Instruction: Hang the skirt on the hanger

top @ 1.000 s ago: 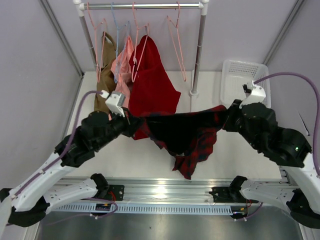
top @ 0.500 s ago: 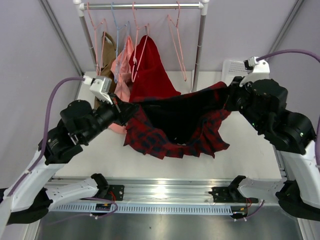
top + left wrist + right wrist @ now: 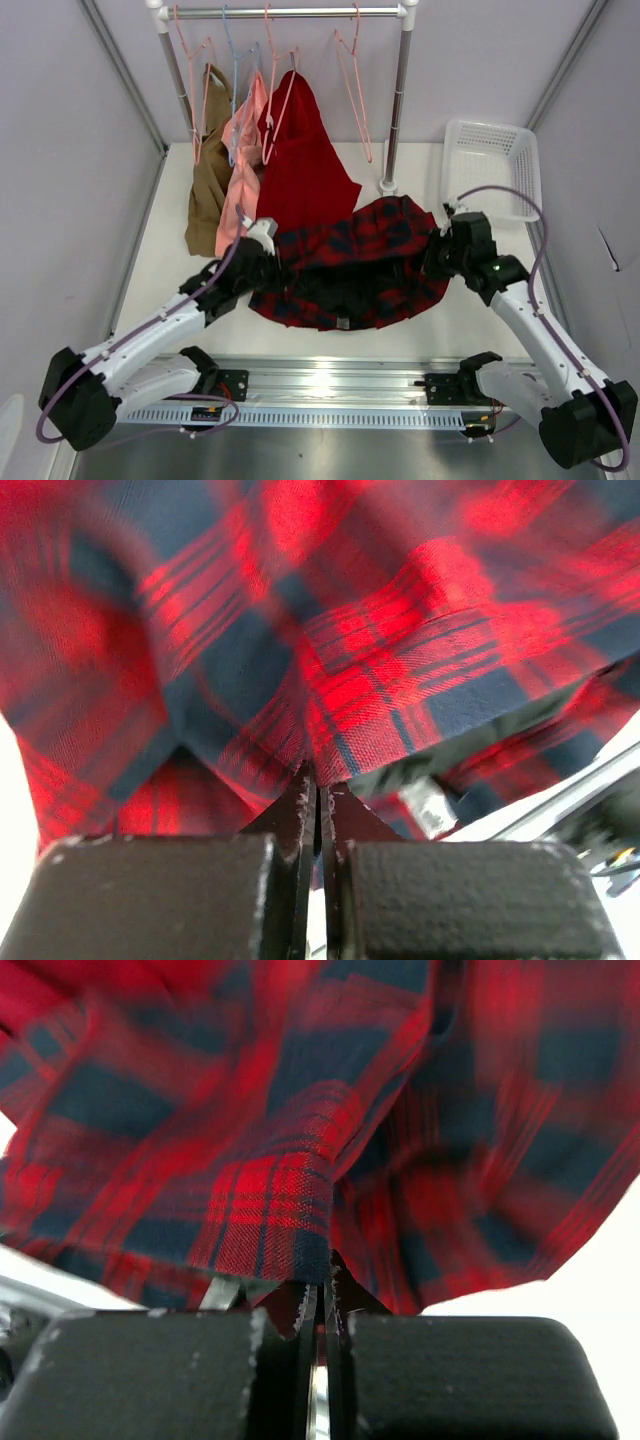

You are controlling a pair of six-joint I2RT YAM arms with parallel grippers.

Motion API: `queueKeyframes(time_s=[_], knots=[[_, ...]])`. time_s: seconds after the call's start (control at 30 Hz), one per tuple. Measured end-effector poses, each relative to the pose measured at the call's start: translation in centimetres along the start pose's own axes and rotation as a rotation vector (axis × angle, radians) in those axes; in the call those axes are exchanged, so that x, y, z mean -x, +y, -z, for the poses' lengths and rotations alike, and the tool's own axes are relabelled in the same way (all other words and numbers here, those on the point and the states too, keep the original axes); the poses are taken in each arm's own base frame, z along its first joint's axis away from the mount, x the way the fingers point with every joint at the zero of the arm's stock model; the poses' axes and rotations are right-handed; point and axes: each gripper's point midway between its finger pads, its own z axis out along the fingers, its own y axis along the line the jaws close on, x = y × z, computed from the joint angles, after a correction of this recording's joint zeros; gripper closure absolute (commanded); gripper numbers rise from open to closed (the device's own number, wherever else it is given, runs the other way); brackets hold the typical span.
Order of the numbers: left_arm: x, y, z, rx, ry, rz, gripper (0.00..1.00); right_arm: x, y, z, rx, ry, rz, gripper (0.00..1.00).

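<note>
Skirt [image 3: 345, 262] stretched between the two arms over the middle of the worktop [image 3: 160, 290], toward its near edge, with a small white label [image 3: 343, 322] at the near hem. Left gripper [image 3: 318, 780] at the skirt's left edge, fingers pressed together on a pinched fold of plaid. Right gripper [image 3: 322, 1282] at the skirt's right edge, likewise clenched on a fold of the cloth. Empty pink hanger [image 3: 355, 90] on the rail [image 3: 290, 12] at the far edge, well apart from the skirt, beside a hanging red garment [image 3: 305, 165].
</note>
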Motion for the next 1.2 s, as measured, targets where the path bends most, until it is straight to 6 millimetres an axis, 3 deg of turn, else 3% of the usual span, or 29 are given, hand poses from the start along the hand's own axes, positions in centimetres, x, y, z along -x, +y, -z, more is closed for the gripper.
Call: queueKeyframes(time_s=[0.07, 0.13, 0.23, 0.37, 0.57, 0.6, 0.8, 1.07, 1.2], knots=[[-4.1, 2.0, -1.6, 0.019, 0.083, 0.045, 1.00, -3.0, -0.8, -1.6, 0.025, 0.067, -0.038, 1.00], [-6.7, 3.2, -2.6, 0.030, 0.138, 0.082, 1.00, -4.9, -1.3, -2.6, 0.042, 0.111, -0.058, 1.00], [-8.0, 3.7, -3.6, 0.034, 0.170, 0.118, 1.00, -6.6, -1.8, -3.9, 0.057, 0.152, -0.083, 1.00], [-7.3, 3.4, -4.6, 0.027, 0.155, 0.120, 0.99, -6.9, -2.2, -5.5, 0.058, 0.177, -0.094, 1.00], [-4.5, 1.7, -4.5, -0.014, 0.097, 0.101, 0.81, -6.2, -2.0, -5.5, 0.065, 0.148, -0.087, 1.00], [-3.9, 1.3, -4.4, -0.023, 0.083, 0.095, 0.73, -6.1, -2.0, -5.4, 0.064, 0.146, -0.085, 1.00], [-0.5, -0.8, -2.9, -0.080, 0.007, 0.057, 0.64, -5.0, -1.2, -4.4, 0.085, 0.109, -0.073, 1.00], [0.7, -2.9, -0.8, -0.157, 0.002, 0.006, 0.54, -4.7, -0.9, -3.9, 0.097, 0.094, -0.069, 1.00], [2.3, -4.8, 0.9, -0.210, -0.018, -0.043, 0.48, -4.7, -0.9, -3.9, 0.097, 0.094, -0.069, 1.00]])
